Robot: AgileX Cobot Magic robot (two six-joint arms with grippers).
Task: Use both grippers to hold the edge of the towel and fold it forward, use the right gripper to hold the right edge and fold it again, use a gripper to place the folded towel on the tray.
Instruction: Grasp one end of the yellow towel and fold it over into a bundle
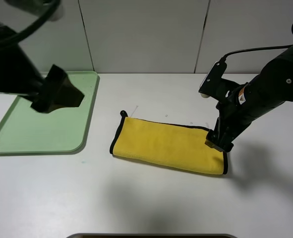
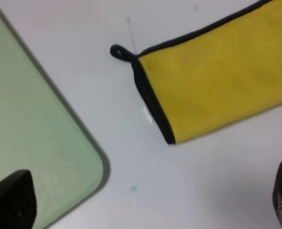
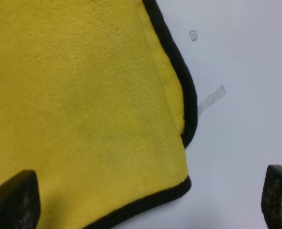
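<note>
A plain white table backed by pale wall panels sets the scene, with the towel lying flat near its middle as a long yellow strip, doubled over on itself and rimmed along its far side and both short ends by the black edge of the towel. A small black loop sticks out from the towel's far left corner. The right gripper stands at the towel's right end with its fingers spread wide; one finger hangs over the yellow cloth and the other over bare table just past the towel's corner, and nothing is clasped between them. Neither fingertip touches the cloth. A small clear scrap lies on the table just beside that same end. Well to the left of the towel, the left gripper hangs above the pale green tray, its fingers also fully parted and empty. The tray sits apart from the towel, a band of bare table between them.
</note>
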